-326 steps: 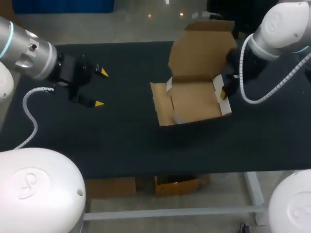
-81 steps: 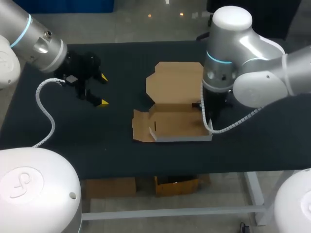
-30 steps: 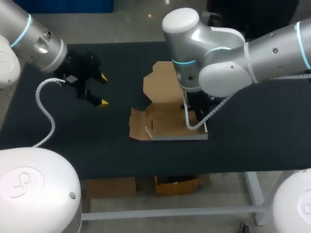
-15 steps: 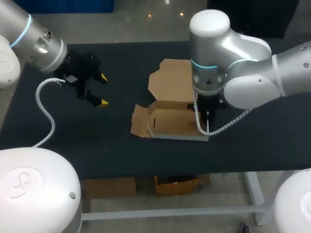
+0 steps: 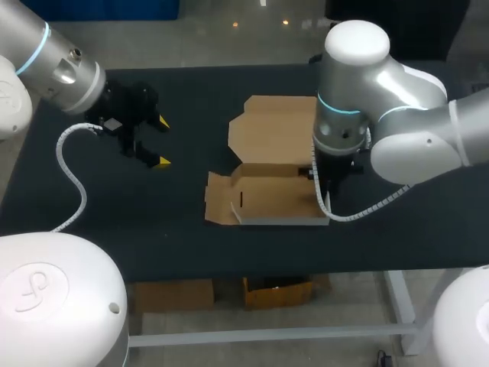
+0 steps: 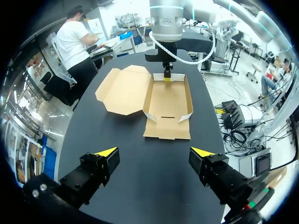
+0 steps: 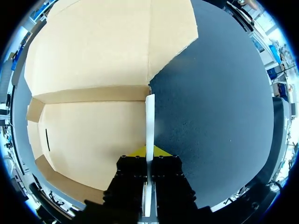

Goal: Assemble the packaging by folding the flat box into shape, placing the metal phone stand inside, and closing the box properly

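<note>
cardboard box sits near the middle of the black table, half folded. the tray part is up, with a front wall and side walls standing. the lid lies open and flat on the table behind the tray, still joined along the back fold. left end flap is splayed outward on the table. inside of the tray is bare cardboard with a thin slot near the left end.

right gripper points down at the tray's right end, pinching the upright right side wall between its yellow tips. in the right wrist view one finger is inside the tray and one is outside over the table, both pressed on the wall.

left gripper hovers over the left part of the table, well apart from the box, fingers spread wide and holding nothing. in the left wrist view the box lies ahead of it.
</note>
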Controlling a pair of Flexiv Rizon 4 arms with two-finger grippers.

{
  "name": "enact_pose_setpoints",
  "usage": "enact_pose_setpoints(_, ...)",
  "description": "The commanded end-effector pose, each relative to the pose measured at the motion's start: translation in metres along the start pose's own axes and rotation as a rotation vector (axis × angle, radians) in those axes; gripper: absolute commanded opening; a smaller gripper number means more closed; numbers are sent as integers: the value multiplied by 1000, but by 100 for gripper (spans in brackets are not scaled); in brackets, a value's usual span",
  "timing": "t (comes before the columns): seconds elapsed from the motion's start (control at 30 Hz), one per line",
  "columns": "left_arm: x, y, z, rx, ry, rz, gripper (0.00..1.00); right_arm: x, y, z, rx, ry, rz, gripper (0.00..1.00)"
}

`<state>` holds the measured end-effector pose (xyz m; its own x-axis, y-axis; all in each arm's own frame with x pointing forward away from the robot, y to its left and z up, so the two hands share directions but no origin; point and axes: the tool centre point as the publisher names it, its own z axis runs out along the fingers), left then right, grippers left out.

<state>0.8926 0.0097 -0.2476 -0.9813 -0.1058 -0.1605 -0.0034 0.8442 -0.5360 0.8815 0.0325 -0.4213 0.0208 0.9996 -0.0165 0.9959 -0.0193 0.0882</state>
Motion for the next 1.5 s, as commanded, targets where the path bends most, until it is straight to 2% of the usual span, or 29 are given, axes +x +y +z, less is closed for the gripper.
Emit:
enact_pose_setpoints(0.03, 0, -1, 0, -5, 2, -1, 100, 1, 6, -4, 37, -9, -6, 0)
enact_pose_setpoints(0.57, 0, -1, 0, -5, 2, -1, 100, 4, 1, 1, 70, 7, -18, 0)
enact_pose_setpoints(1.5, 0, -1, 0, -5, 2, -1, 100, 2, 0, -1, 73, 10, -15, 0)
